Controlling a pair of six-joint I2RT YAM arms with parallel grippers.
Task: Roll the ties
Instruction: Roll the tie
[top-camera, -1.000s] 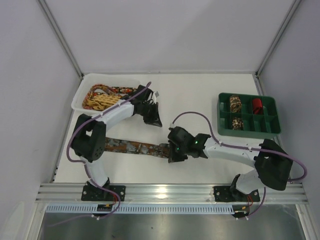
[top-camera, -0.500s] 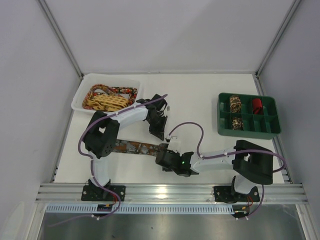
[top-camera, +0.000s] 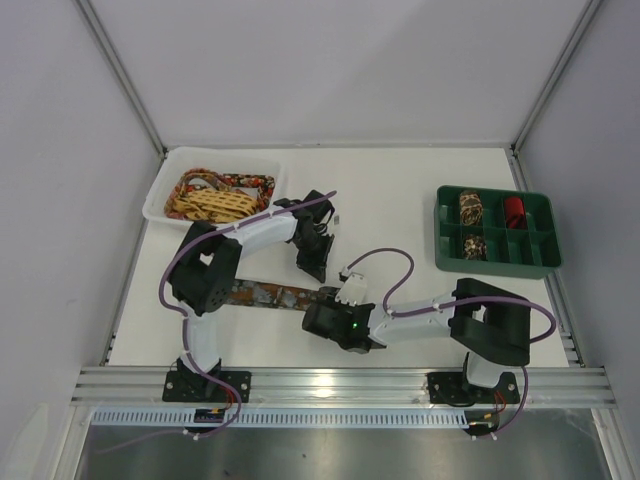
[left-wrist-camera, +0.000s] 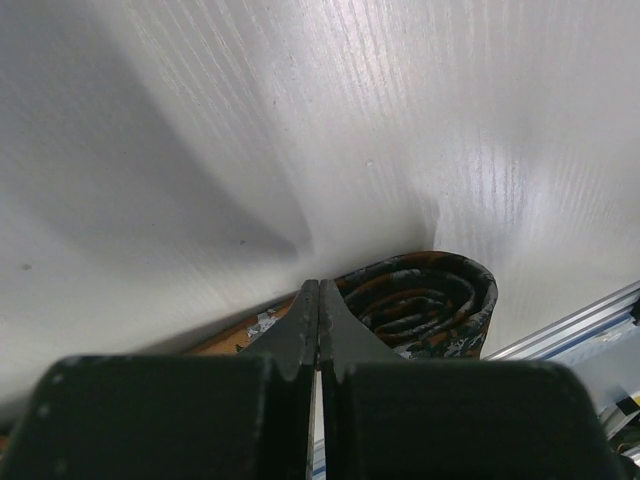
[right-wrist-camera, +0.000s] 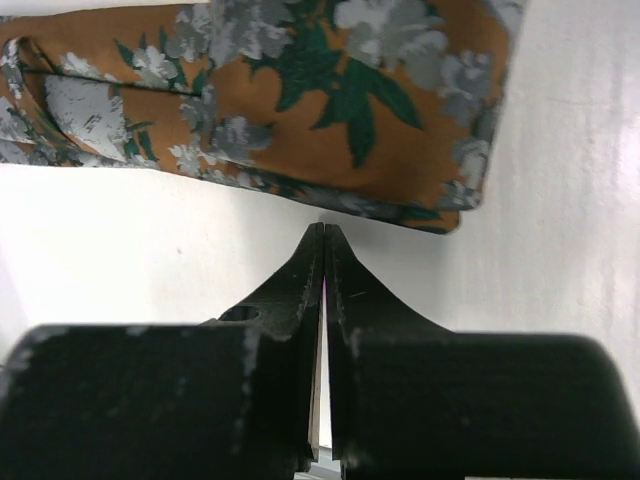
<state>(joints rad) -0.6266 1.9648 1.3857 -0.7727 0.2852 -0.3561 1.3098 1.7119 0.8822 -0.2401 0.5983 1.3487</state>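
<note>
Brown-orange tie (top-camera: 262, 293) flat on the white table (top-camera: 400, 180), laid left to right close to the arm bases. From overhead, right end hidden under the right gripper (top-camera: 318, 316), left end cut off behind the left arm's elbow. From the right wrist, orange cloth (right-wrist-camera: 300, 90) with green and grey leaves, squared end toward the right, far side lost past the frame edge. Right gripper (right-wrist-camera: 323, 240) pressed fully together, empty, tips just at the tie's near hem; touching or not, hard to tell. Left gripper (left-wrist-camera: 318, 295) likewise closed tight on nothing, sitting just far of the tie from overhead (top-camera: 316, 265). From the left wrist, a curled dark end of tie (left-wrist-camera: 425, 300) just right of the tips, lower part hidden behind the fingers.

White bin (top-camera: 157, 190) at far left: yellow lattice tie (top-camera: 205, 205) and red-floral tie (top-camera: 250, 182) heaped loose, tangled, count unclear.

Green divided tray (top-camera: 495, 269) at right: mottled roll (top-camera: 470, 208) in the far-left compartment, second mottled roll (top-camera: 474, 246) in the one just near of it, red roll (top-camera: 513, 210) in the next far compartment.
</note>
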